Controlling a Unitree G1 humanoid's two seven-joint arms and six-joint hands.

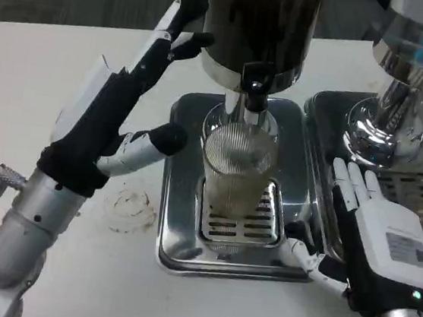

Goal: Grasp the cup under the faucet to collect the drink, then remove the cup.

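A clear ribbed cup (237, 173) stands upright on the slotted drip grate (236, 221), right under the black faucet (254, 96) of the dark drink dispenser (259, 28). My left hand (120, 110) hovers open to the left of the cup, fingers stretched up toward the dispenser body and thumb pointing at the cup, a small gap between them. My right hand (368, 222) is open to the right of the tray, fingers straight and apart, thumb lying near the tray's front right corner. It touches nothing I can make out.
The shiny steel drip tray (175, 242) holds the grate. A second chrome dispenser (404, 81) with its own tray (422, 190) stands at the right, behind my right hand. A faint ring mark (131, 209) sits on the white table left of the tray.
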